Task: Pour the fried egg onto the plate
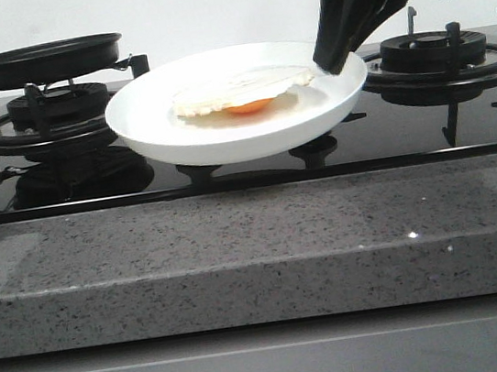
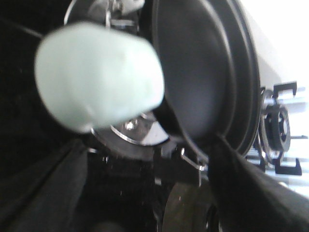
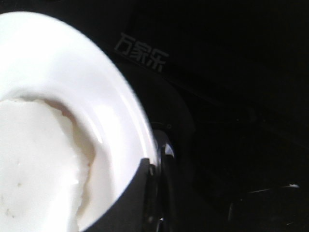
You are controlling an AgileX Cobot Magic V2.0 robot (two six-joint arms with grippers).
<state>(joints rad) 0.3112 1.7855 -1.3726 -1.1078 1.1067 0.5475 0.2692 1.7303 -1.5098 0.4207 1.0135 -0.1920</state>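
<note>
grey "万家乐" logo on black stove top

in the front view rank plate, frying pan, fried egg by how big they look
1. plate, widest by far
2. frying pan, though it sits farther back, so it may look smaller than it is
3. fried egg, lying on the plate, slightly narrower than the pan

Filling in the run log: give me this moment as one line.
egg: on plate | pan: on left burner, empty | right gripper: shut on plate rim | left gripper: state unclear
</note>
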